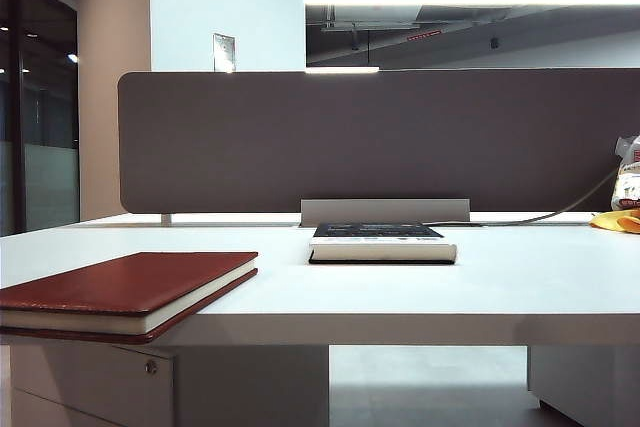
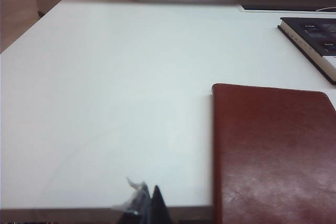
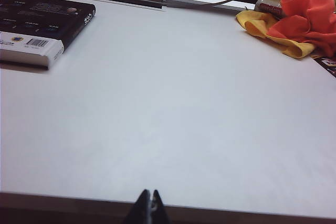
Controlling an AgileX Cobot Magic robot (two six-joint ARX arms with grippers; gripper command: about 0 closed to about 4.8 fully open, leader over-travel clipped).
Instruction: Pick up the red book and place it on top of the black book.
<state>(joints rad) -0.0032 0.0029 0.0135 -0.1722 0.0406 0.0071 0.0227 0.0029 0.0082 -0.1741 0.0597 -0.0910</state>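
Note:
The red book lies flat at the table's front left corner, one corner jutting past the edge; it also shows in the left wrist view as the red book. The black book lies flat mid-table near the divider, with white page edges, and appears as the black book and the black book. My left gripper is shut and empty, held back over the near table edge beside the red book. My right gripper is shut and empty at the near edge, well away from both books. Neither arm shows in the exterior view.
A grey divider panel stands along the table's back edge, with a grey cable box in front of it. Orange and yellow cloths and packets lie at the back right, and a cable runs toward them.

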